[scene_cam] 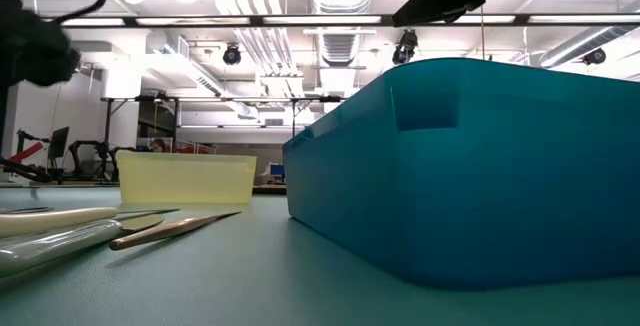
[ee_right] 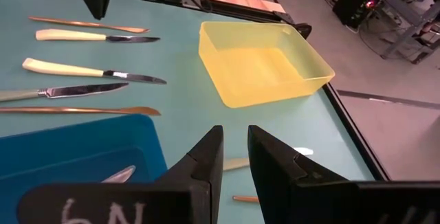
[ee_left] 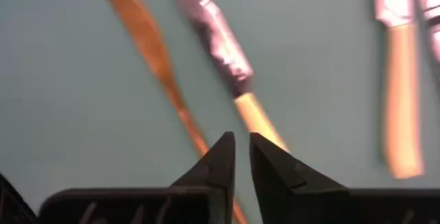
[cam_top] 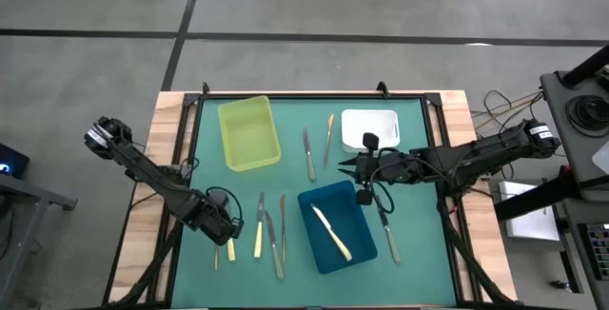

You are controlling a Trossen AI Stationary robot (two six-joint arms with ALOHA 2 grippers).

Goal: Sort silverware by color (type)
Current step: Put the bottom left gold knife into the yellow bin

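Sorting is at an early stage. Left to right in the high view: the yellow tray (cam_top: 249, 133) at 11 o'clock holds nothing visible. A cluster of cutlery (cam_top: 259, 227) lies loose on the mat at 7 o'clock, including a gold knife (ee_left: 152, 53) and a cream-handled knife (ee_left: 227, 62). Two further pieces (cam_top: 318, 147) lie near centre. The blue tray (cam_top: 335, 225) at 6 o'clock holds one cream-handled knife (cam_top: 332, 233). The white tray (cam_top: 369, 127) at 1 o'clock appears empty.

The left gripper (cam_top: 227, 227) hovers at 7 o'clock over the cluster, fingers nearly together, holding nothing. The right gripper (cam_top: 350, 166) sits between white and blue trays, fingers narrowly parted, empty.
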